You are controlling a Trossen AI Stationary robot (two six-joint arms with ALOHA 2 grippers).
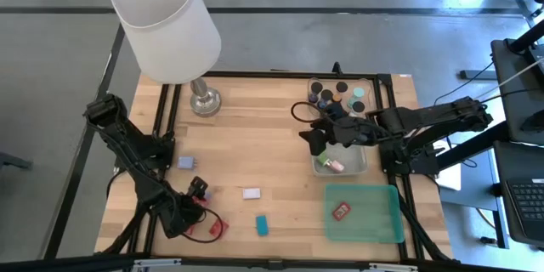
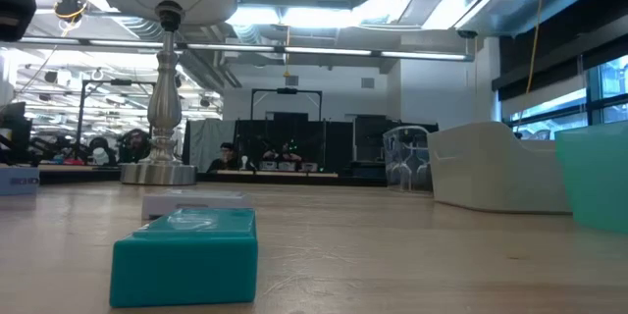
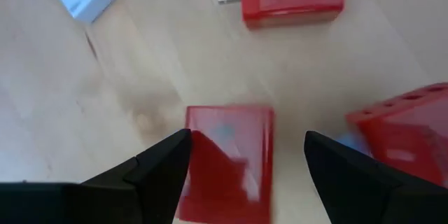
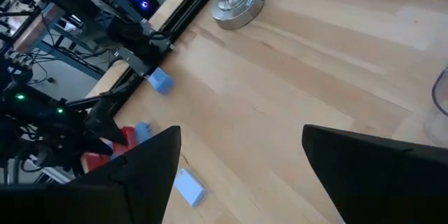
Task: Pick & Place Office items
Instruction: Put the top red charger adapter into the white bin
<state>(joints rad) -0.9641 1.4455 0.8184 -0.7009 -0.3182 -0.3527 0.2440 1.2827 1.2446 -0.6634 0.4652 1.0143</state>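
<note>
Left gripper (image 3: 245,157) is partly open over your flat red plastic block (image 3: 227,161) on the wooden bench (image 1: 255,149). Right gripper (image 4: 238,161) hangs open, empty, above your grey tray (image 1: 361,166).

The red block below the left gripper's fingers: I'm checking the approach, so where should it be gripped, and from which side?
Grip the red block across its two long flat sides, coming straight down from above. It lies flat on the table, and the partly open left gripper is still above it.
</note>
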